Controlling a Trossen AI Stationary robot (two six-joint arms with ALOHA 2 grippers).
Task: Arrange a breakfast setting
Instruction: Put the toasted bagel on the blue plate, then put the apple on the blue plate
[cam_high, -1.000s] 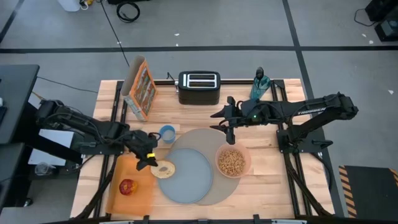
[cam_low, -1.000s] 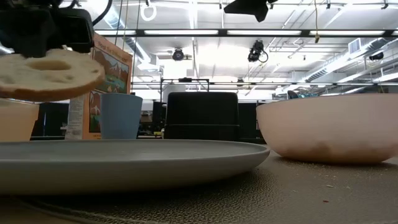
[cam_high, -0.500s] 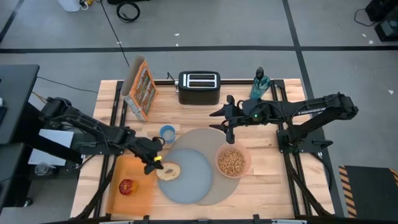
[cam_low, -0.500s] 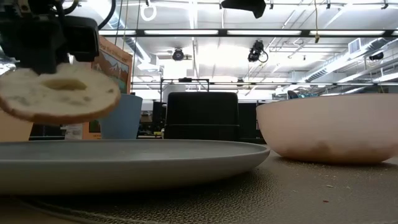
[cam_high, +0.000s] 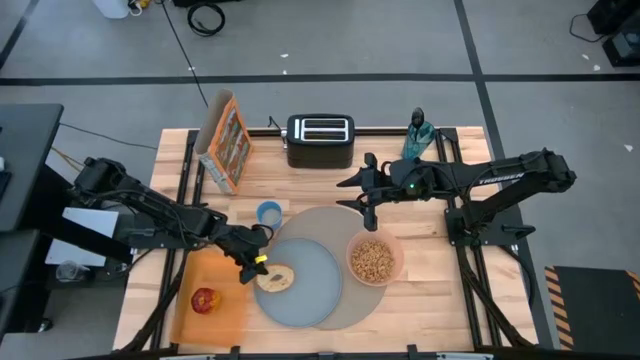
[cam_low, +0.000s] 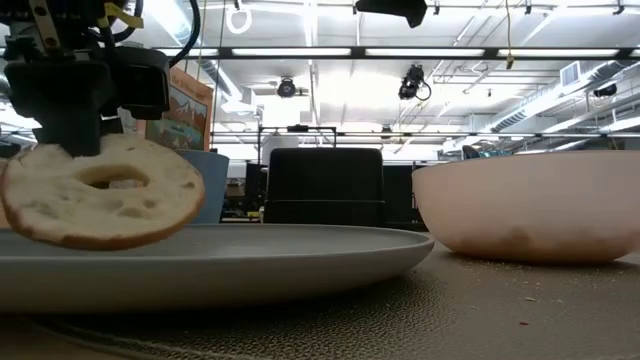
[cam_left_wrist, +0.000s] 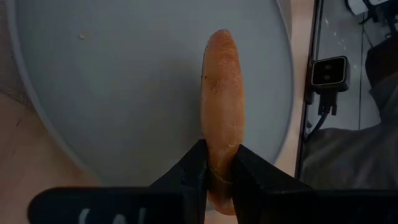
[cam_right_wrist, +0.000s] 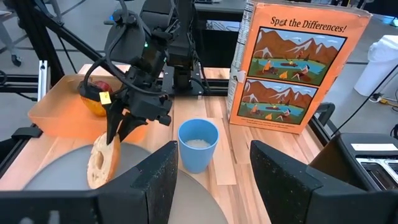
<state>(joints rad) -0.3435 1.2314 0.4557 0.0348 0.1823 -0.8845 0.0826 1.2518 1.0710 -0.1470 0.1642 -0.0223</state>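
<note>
The left gripper (cam_high: 252, 262) pinches the toasted bagel (cam_high: 274, 277) on its edge just above the blue-grey plate (cam_high: 305, 285) near nine o'clock, so next it should probably lower it gently and let go.

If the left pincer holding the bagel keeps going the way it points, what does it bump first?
Probably the blue-grey plate: the left pincer points down at it, with the bagel reaching it first.
</note>
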